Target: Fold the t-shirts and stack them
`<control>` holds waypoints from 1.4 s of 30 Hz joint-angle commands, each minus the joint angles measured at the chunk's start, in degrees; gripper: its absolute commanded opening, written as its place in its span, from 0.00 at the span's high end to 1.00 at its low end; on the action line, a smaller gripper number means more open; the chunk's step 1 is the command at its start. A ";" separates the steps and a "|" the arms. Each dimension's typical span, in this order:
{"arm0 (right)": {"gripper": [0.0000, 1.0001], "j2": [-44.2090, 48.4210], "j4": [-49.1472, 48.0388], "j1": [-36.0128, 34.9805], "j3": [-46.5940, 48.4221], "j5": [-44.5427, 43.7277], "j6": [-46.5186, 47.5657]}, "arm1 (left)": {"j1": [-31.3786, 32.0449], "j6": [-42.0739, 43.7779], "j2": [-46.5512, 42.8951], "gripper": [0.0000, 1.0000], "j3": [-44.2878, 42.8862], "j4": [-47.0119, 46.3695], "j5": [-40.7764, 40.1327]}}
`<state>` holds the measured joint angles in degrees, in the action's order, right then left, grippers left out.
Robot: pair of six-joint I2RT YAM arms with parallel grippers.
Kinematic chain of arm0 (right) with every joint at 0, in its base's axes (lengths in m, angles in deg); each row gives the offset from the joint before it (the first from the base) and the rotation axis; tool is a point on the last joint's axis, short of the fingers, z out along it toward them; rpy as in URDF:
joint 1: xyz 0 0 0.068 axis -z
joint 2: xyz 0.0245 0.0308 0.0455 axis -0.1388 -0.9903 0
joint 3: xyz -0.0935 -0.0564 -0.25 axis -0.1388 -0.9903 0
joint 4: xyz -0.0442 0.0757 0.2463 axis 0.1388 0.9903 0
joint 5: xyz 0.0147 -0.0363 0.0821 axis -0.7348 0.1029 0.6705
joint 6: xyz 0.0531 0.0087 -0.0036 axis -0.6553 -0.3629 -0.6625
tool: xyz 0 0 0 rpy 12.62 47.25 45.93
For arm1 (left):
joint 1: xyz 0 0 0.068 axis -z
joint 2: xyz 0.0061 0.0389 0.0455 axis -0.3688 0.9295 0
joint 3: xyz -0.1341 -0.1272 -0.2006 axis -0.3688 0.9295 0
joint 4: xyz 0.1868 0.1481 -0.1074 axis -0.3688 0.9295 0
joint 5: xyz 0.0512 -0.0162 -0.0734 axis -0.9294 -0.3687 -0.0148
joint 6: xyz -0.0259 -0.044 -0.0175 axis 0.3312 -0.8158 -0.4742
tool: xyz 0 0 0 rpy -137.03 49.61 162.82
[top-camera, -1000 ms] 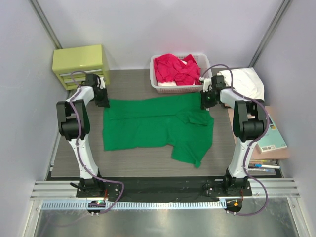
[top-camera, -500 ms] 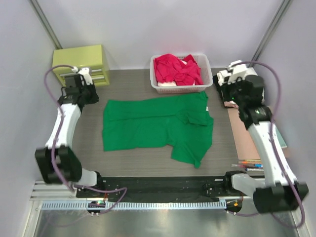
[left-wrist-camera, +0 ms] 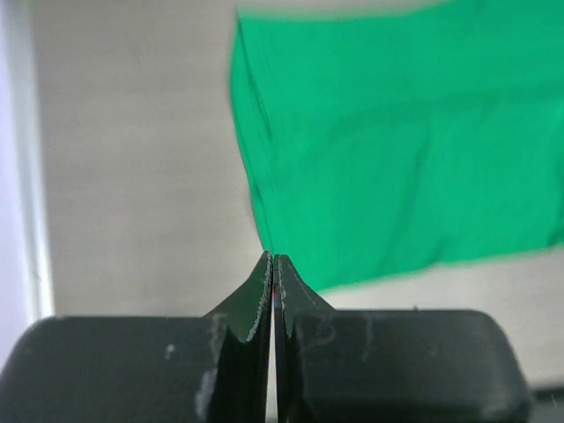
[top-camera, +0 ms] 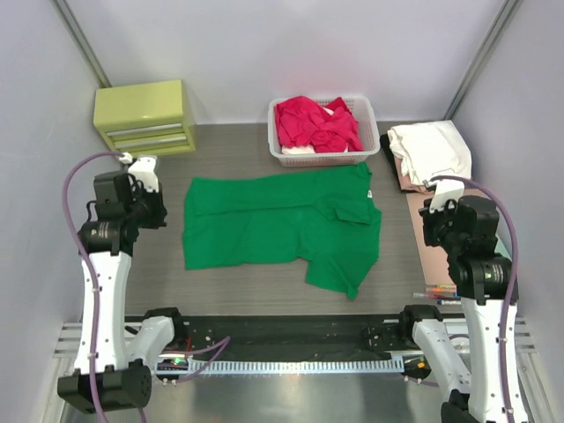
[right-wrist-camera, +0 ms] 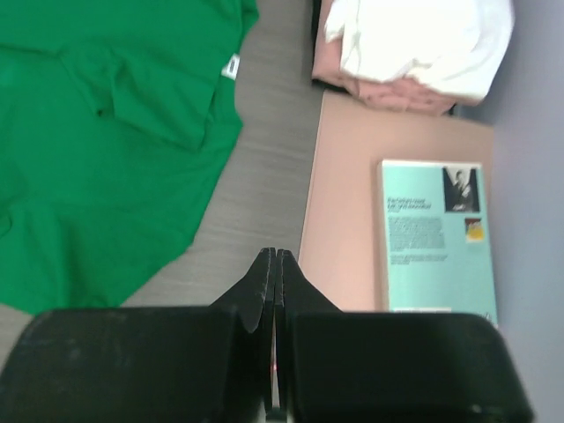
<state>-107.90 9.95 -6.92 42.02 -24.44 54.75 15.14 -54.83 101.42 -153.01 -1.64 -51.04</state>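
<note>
Currently the left claw [left-wrist-camera: 273, 264] is hanging above the table [left-wrist-camera: 132, 176] with its two fingers pressed flat together, gripping nothing. The green t-shirt [left-wrist-camera: 397, 141] is lying spread out ahead of this claw and to its right. From the wrist view the fingertips are lining up with the cloth's near left corner. The overhead view shows the claw standing off to the side of the shirt, not touching it.

The right claw [right-wrist-camera: 275, 260] is likewise sitting fully closed and empty, poised over the edge of a tan board [right-wrist-camera: 344, 203]. The green t-shirt is reaching away ahead of it and to its left, one sleeve folded over the body and the small white label [right-wrist-camera: 231, 67] showing at the neck. Ahead and slightly to the right of this claw, a folded white t-shirt [right-wrist-camera: 423, 35] is resting on a pale pink t-shirt [right-wrist-camera: 388, 92] at the board's far end. A teal book [right-wrist-camera: 436, 238] is lying on the board just to the claw's right.

Far ahead of both claws, between them, red t-shirts [top-camera: 313, 123] are bunching up inside a white basket [top-camera: 370, 132]. A yellow-green cabinet [top-camera: 145, 115] is standing well ahead of the left claw.
</note>
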 commanded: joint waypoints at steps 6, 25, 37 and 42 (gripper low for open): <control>0.51 -13.12 19.14 0.43 12.21 4.05 3.18 | -1.14 2.75 15.43 0.04 -3.68 18.15 14.81; 0.26 -14.27 26.12 0.35 1.41 21.75 33.53 | -7.38 -3.12 18.80 0.00 1.30 -1.95 12.29; 0.99 -22.26 3.08 -1.06 2.20 20.53 14.37 | -4.84 -3.66 19.66 1.00 1.14 -11.02 7.63; 0.99 -34.11 -5.53 -5.45 1.49 17.71 10.50 | -0.36 -3.74 29.14 1.00 0.27 -12.96 5.25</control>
<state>-133.95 14.17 -10.28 42.51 -4.77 70.42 12.01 -58.29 123.98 -150.52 -10.54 -43.74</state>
